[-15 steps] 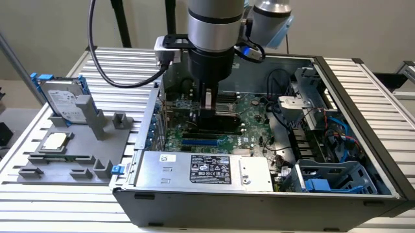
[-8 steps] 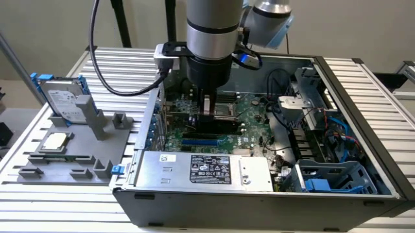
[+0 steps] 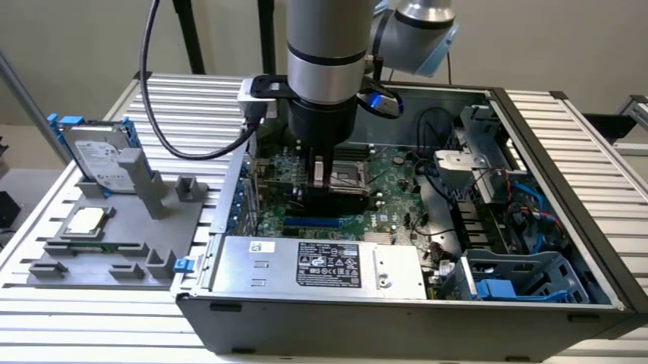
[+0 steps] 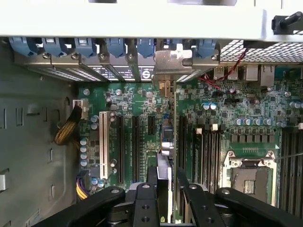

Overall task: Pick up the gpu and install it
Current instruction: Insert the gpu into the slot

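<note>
Open computer case [image 3: 405, 326] lying on a slatted metal worktop [image 3: 182, 98]. Deep inside the case, the robot arm's black pincer [image 4: 165, 189] is clamped on the gpu [image 4: 166, 142]. The card stands on edge, its silver bracket [image 4: 173, 66] at the case's slotted rear wall. Beside the case, on the exterior view's left, a grey tray [image 3: 111, 258] carries a hard drive [image 3: 96, 155] and a CPU chip [image 3: 86, 220]

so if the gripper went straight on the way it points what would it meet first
The gripper points down, shut on the gpu, which it holds edge-on. Straight on, the card's lower edge would probably meet the motherboard first. I can't tell how close it already is.
</note>
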Controlling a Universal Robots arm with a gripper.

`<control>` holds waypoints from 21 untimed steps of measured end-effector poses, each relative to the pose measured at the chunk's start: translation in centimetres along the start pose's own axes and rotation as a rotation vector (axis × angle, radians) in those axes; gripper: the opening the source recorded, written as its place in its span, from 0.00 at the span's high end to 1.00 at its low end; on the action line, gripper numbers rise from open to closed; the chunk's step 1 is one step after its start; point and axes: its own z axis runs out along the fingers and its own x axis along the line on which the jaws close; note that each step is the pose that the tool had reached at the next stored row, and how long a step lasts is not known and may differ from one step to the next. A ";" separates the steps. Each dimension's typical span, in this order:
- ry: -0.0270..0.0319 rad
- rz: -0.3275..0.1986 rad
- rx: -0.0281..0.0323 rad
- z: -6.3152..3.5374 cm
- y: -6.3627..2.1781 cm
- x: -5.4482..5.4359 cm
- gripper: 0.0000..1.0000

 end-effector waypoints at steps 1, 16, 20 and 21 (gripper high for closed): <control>0.0000 0.000 0.0000 0.10 0.00 0.0 1.00; -0.0001 0.000 0.0000 0.87 0.25 0.0 1.00; -0.0001 0.000 0.0006 1.18 0.45 0.1 1.00; 0.0000 0.000 0.0006 1.26 0.45 0.1 1.00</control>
